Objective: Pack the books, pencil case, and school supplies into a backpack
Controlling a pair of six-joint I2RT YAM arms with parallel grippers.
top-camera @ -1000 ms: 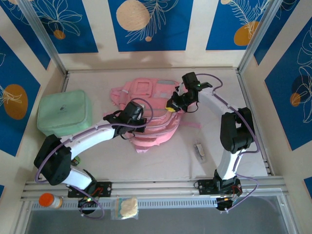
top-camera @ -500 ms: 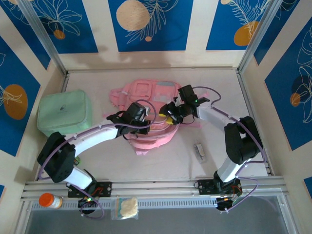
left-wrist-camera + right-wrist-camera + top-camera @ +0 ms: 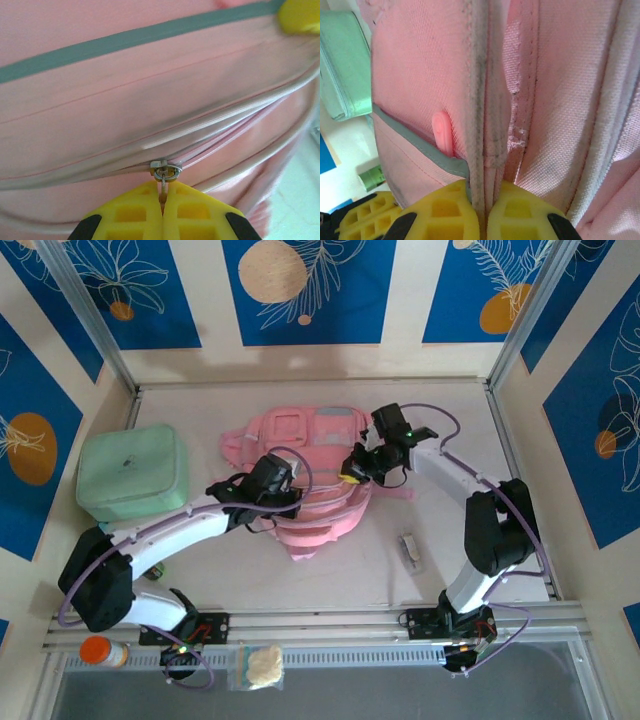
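Pale table, blue-patterned walls; backpack mid-table. L gripper pinched on its zip pull, R gripper clamped on its seam. Mint case by left wall; grey-white item on bare table front-right

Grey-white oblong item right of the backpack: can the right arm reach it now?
Probably yes, once freed. The item lies uncovered on bare table beside that arm, but the right hand is shut on the backpack seam.
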